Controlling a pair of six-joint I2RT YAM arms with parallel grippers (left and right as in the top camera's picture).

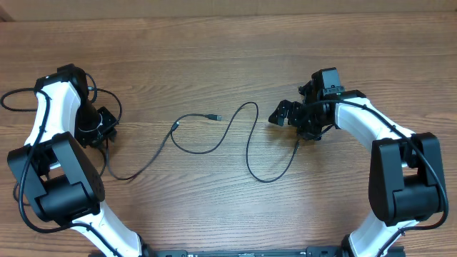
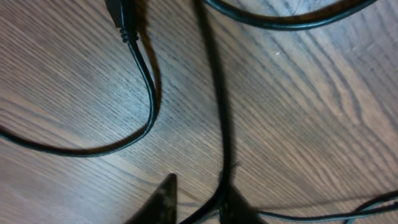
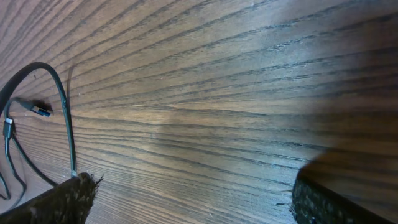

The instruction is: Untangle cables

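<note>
left tool (image 2: 200,198) narrow, cable (image 2: 214,93) between its tips, can't tell if pinched; right tool (image 3: 193,196) wide over the worktop (image 3: 217,93)

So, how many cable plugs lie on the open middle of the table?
2. One plug lies at the center; the other plug lies to its left, slightly lower. More plugs may be hidden from view.

The table (image 1: 228,43) shows brown wood grain, smooth with a soft sheen. The cables (image 2: 216,93) have black, faintly glossy plastic sheathing — the arms (image 1: 51,107) wear smooth white plastic shells — glossy.
</note>
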